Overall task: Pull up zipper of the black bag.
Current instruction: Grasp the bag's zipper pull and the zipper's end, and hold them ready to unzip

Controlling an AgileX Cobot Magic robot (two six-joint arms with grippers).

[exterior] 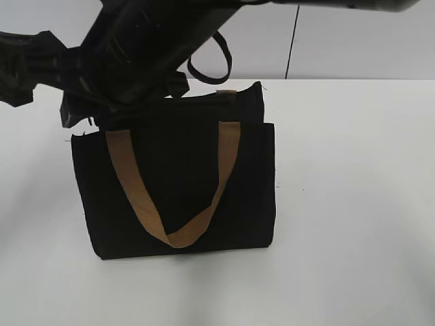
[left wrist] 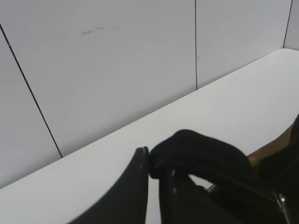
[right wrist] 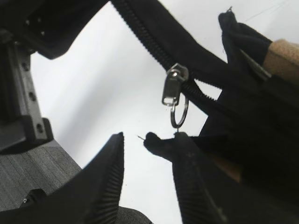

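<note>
The left gripper [left wrist: 154,163] pinches the boxy black fabric bag's [exterior: 177,190] top corner. The right gripper [right wrist: 147,158], spread, sits just below the silver metal zipper pull [right wrist: 174,86]; its dangling ring could slip aside.

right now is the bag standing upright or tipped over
Upright. The bag stands on its base on the table, front panel facing the exterior camera, one tan handle hanging down over it.

Lab: bare white table [exterior: 353,204], panelled wall [left wrist: 117,70]
</note>
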